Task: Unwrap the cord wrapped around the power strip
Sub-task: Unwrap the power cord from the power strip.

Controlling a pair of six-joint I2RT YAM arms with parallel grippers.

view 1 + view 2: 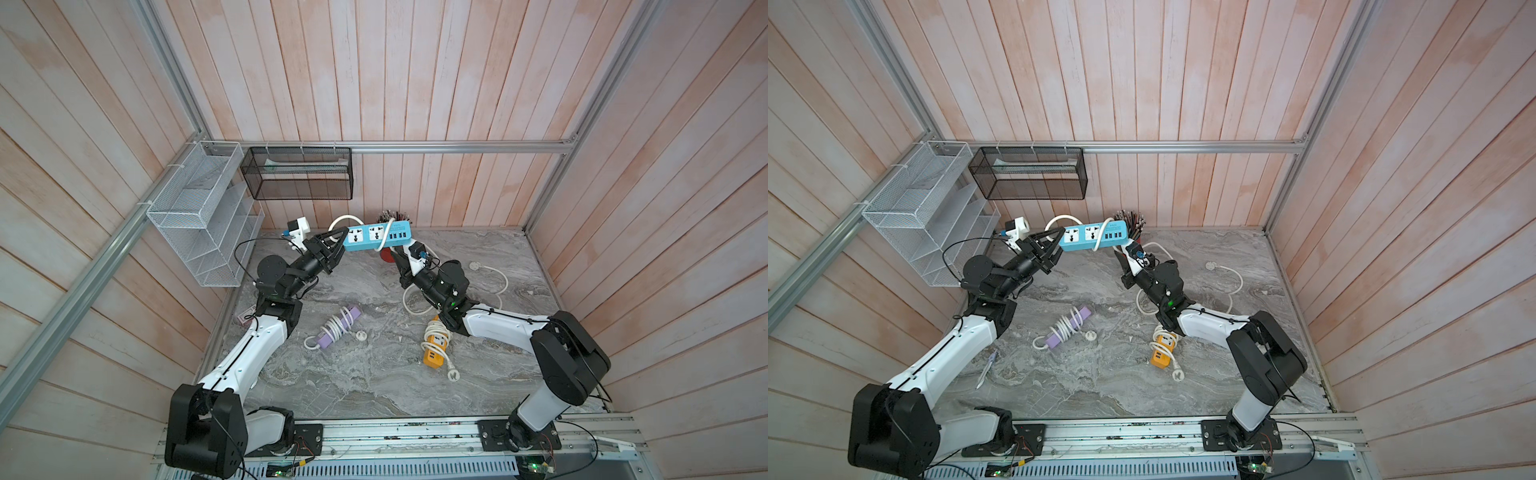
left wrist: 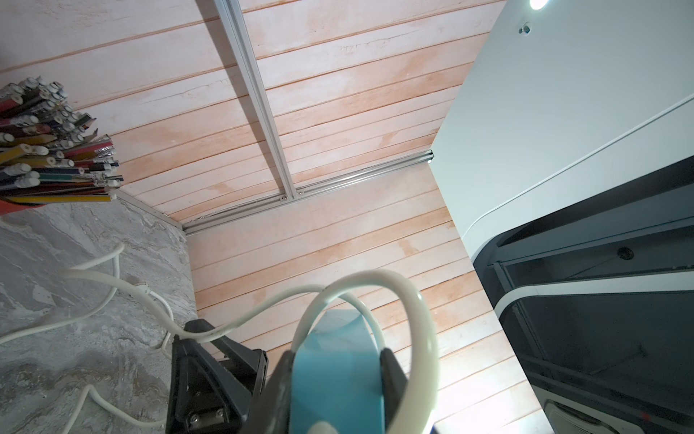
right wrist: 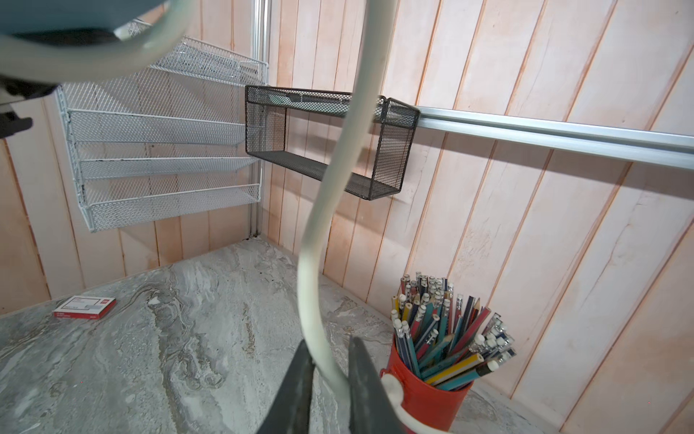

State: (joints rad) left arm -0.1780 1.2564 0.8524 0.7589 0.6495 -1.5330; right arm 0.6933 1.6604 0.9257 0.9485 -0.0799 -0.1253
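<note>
I have the blue power strip (image 1: pixel 376 237) raised above the far side of the table (image 1: pixel 353 374), with the left hand (image 1: pixel 341 242) clamped shut on its left end to anchor the body. The right hand (image 3: pixel 330 360) is closed on the white cord (image 3: pixel 330 188) just below the strip's right end, placed to lead off the one loop crossing the strip.

Pencil cup (image 3: pixel 424 390) stands clear of the lifted power strip (image 1: pixel 376 237).

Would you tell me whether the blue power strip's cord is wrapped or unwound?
Partly wrapped: one loop of cord crosses the blue power strip.
</note>
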